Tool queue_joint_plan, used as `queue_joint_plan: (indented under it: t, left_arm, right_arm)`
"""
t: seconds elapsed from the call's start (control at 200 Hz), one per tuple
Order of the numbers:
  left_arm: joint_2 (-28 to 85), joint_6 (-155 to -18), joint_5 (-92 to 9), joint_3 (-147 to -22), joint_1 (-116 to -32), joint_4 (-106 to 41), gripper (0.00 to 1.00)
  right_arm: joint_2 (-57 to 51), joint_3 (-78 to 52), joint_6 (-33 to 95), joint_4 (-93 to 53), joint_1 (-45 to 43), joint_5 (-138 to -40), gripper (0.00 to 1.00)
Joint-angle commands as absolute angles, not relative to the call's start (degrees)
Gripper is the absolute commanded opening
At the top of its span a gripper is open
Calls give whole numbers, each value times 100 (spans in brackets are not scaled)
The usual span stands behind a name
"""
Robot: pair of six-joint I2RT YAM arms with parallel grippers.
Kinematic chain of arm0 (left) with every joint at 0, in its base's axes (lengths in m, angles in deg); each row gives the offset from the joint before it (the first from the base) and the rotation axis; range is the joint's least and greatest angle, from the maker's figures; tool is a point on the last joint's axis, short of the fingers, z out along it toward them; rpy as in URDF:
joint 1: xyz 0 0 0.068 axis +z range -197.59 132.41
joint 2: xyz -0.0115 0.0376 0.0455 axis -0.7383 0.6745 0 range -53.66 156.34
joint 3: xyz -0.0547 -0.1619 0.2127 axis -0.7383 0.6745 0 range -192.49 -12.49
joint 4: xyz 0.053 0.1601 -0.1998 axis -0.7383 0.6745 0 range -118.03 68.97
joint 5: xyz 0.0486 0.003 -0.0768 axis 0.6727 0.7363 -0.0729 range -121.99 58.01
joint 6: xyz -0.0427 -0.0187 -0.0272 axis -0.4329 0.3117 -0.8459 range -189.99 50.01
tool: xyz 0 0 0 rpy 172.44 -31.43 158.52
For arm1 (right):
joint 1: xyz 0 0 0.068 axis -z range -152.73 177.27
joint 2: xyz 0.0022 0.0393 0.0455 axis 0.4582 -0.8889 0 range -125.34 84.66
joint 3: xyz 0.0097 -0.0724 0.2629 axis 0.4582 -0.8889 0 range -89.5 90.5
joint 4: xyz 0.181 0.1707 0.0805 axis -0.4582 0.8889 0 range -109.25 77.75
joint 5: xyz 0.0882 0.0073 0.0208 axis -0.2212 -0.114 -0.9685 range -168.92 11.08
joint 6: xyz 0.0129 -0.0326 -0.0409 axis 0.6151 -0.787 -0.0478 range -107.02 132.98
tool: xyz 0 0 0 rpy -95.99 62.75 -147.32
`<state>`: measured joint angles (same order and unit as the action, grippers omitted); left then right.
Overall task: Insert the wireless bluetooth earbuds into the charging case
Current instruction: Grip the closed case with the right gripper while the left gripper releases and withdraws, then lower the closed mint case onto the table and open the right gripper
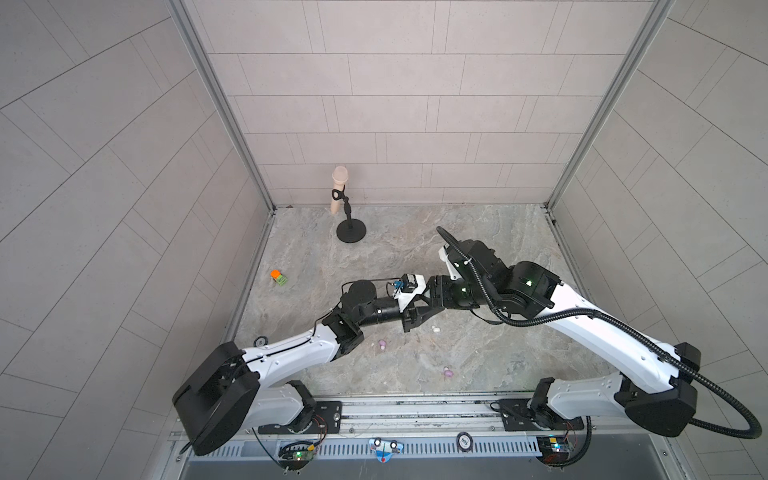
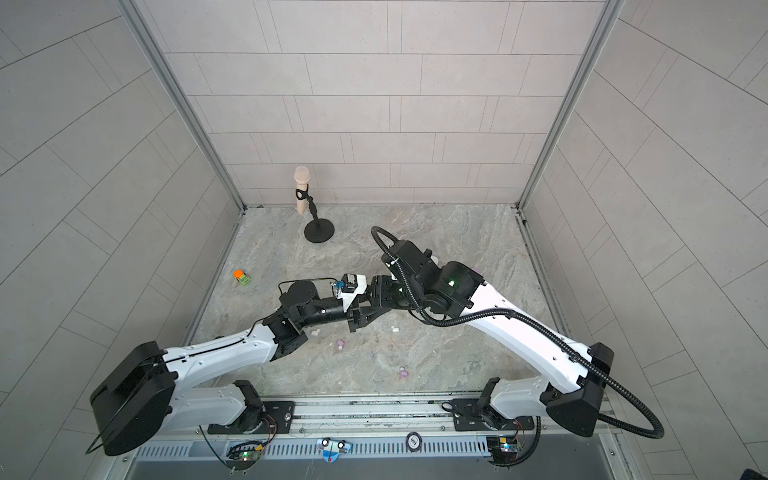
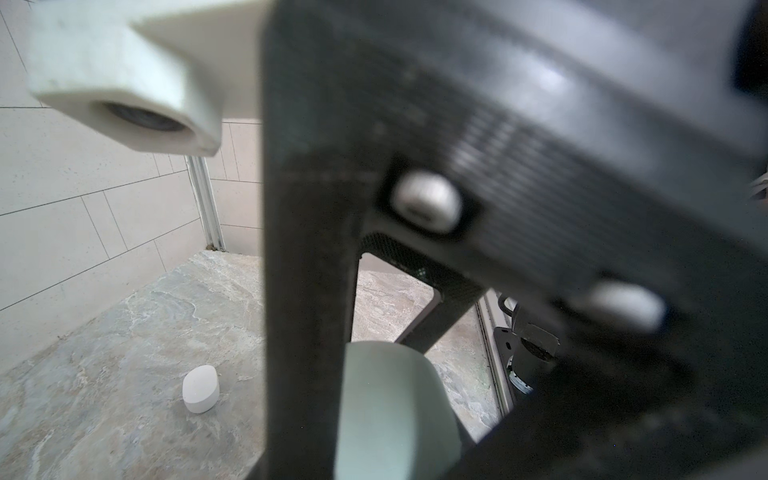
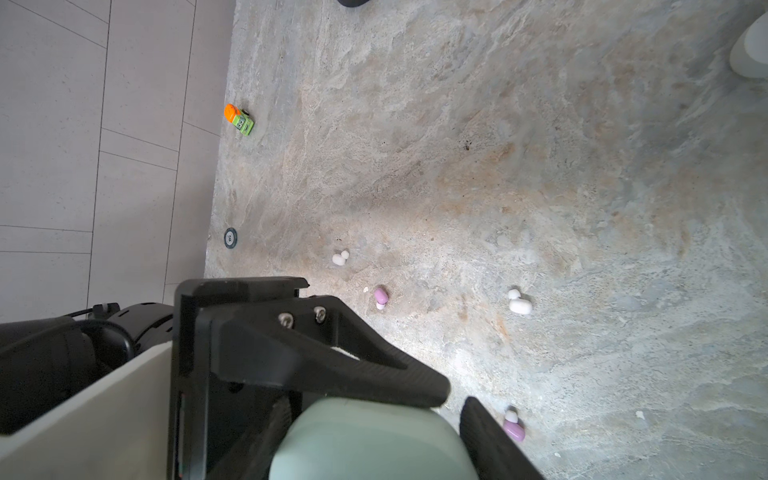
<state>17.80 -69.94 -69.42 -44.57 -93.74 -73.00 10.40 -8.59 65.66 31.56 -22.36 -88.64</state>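
earbuds [image 4: 519, 305] lay loose on the table [image 4: 540, 166], probably light and slick, best pinched across the body. left gripper [image 1: 411, 322] clamped the mint case [image 4: 365, 440]; right gripper [image 4: 457, 397] flanked it, grip unclear.

Your left arm [image 1: 291, 353] and right arm [image 1: 582, 320] both reach inward, wrists meeting in the middle. Left gripper [image 1: 409, 322] is clamped on the mint-green case [image 4: 365, 440]; right gripper [image 1: 424, 307] sits close beside it (its grip is unclear).
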Motion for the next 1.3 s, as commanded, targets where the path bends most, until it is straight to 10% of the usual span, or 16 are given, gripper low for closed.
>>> queue_joint_plan:
  t: [0.0, 0.2, 0.766, 1.292]
  left_arm:
    - [1587, -6904, -6797, -4522, -9408, -7235, 23]
    - [1085, -6928, -6081, -4338, -9404, -6570, 100]
    - [-395, -7359, -3140, -4044, -9299, -3920, 100]
    - [-180, -7874, -2848, -4076, -8837, -3567, 100]
  right_arm:
    - [1216, -924, 6594, 3275, -2248, -8600, 47]
    - [1551, -1100, 6311, 3527, -1873, -8359, 45]
    - [2355, -4129, 5068, 3024, 1658, -8211, 47]
    - [1438, -5368, 5820, 2000, 2437, -7847, 46]
